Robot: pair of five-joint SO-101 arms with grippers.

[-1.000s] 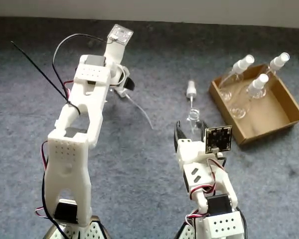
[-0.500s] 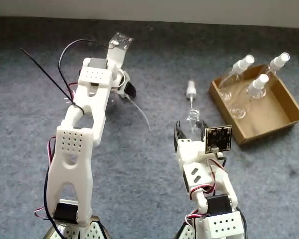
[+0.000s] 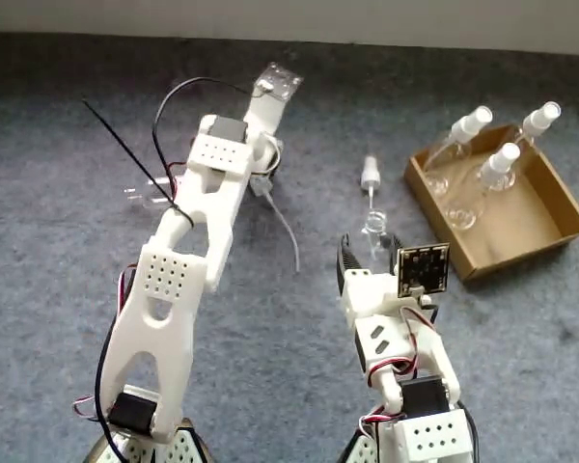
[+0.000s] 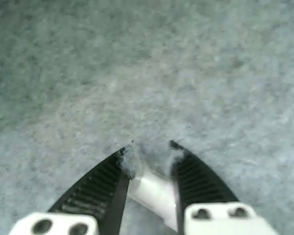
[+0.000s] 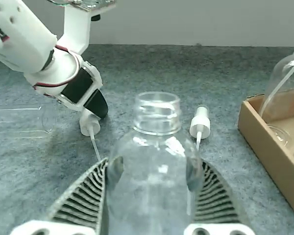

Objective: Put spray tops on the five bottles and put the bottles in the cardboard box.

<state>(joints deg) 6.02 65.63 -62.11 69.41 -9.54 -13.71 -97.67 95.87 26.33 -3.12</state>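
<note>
Your left gripper (image 4: 149,147), pinching a top (image 4: 152,193), swings nearer the bottle (image 5: 157,127) your right gripper (image 5: 152,165) clamps; capping likely next.

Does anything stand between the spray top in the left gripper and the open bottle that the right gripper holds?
Nothing visible does. Between the spray top in the left gripper and the bottle in the right gripper is bare carpet. A second spray top lies beyond the bottle, off that path.
</note>
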